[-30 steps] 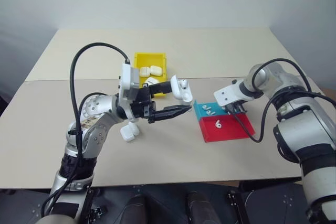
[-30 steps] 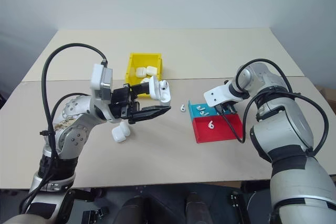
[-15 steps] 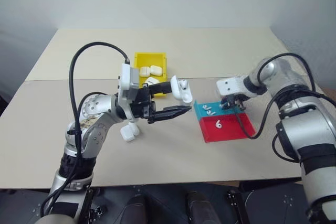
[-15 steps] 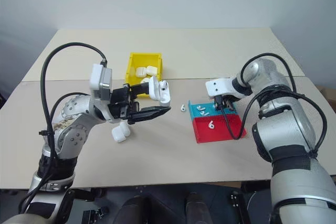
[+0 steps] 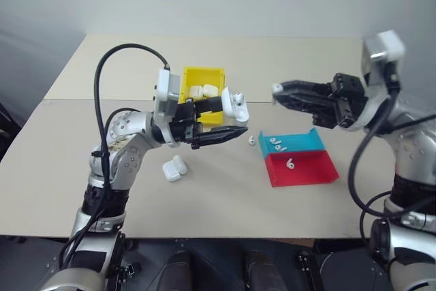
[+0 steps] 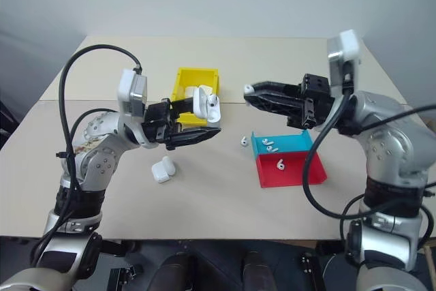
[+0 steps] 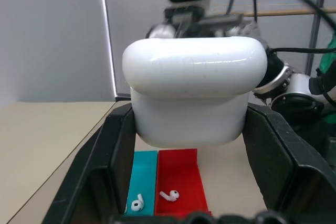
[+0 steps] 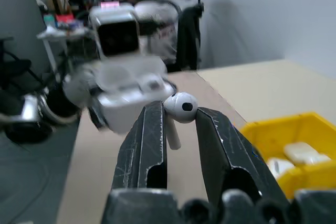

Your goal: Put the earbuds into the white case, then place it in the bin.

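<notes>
My left gripper [image 5: 235, 118] is shut on the white case [image 5: 236, 105], holding it above the table with its lid open. From the right, my right gripper [image 5: 276, 93] points at the case, a short gap away, shut on one of the earbuds [image 8: 180, 106], whose stem sits between the fingers [image 8: 153, 140]. Another earbud [image 5: 251, 141] lies loose on the table. Behind the case sits the yellow bin [image 5: 213, 73] with white cases in it. The left wrist view has the held case [image 7: 193, 98] close up.
A teal tray [image 5: 303, 142] with a few earbuds [image 5: 276, 143] adjoins a red tray [image 5: 310, 172] holding one earbud [image 5: 289, 163], right of centre. A spare white case [image 5: 174, 167] lies open on the table under my left arm.
My right gripper lifted off the teal tray, swung up and left, and turned to point at the held case, carrying an earbud. The left gripper and case kept still. The camera shifted.
</notes>
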`<state>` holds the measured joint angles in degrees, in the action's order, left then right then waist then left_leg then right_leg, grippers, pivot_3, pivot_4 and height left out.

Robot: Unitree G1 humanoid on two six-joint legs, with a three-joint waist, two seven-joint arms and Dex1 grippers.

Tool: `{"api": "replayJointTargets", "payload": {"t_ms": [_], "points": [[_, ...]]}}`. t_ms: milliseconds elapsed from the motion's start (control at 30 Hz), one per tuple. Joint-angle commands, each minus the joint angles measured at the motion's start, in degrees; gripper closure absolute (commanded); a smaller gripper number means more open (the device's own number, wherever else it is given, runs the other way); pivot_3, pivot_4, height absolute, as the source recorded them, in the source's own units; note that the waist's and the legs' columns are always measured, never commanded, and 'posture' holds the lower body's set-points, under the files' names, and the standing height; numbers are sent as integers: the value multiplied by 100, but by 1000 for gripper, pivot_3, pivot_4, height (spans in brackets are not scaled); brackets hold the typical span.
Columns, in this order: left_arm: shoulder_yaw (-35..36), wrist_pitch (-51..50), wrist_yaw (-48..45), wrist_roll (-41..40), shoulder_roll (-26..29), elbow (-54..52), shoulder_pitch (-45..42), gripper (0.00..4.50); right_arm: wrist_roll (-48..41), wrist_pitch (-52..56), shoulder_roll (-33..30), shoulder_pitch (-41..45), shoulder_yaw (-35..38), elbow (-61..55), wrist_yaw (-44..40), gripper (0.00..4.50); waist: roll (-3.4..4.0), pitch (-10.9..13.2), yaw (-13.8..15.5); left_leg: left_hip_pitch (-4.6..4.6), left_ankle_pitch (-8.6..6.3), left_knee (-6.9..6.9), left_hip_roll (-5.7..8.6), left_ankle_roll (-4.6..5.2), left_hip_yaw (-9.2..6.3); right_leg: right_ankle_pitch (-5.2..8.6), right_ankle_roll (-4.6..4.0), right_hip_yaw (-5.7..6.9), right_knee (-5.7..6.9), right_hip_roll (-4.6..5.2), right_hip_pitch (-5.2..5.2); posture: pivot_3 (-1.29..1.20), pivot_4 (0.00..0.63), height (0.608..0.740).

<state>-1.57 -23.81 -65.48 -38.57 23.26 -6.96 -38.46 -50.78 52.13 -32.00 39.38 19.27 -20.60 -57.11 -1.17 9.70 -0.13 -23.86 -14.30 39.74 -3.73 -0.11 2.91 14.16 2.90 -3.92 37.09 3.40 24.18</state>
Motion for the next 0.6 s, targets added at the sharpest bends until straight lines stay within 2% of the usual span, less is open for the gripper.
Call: {"api": "replayJointTargets", "payload": {"t_ms": [33, 267, 600], "points": [[-39, 122, -183, -21, -68, 106, -234, 1734, -1017, 288, 330, -185, 226, -872, 1221, 3841, 0, 0, -9, 3, 0, 0, 0, 0, -1, 0, 0, 0, 2, -1, -3, 0, 150, 740], [-56, 85, -311, 6, -90, 204, -342, 1734, -1588, 247, 428, -468, -201, -1255, 2318, 3841, 0, 0, -59, 1, 0, 1, 2, 0, -4, -3, 2, -1, 2, 0, -2, 0, 150, 740], [-25, -61, -210, -38, 4, 14, -234, 1734, -1453, 66, 68, -740, -656, -1195, 2289, 3841, 0, 0, -60, -1, 0, 1, 2, 1, -5, -3, 2, -1, 0, 0, -1, 0, 150, 740]]}}
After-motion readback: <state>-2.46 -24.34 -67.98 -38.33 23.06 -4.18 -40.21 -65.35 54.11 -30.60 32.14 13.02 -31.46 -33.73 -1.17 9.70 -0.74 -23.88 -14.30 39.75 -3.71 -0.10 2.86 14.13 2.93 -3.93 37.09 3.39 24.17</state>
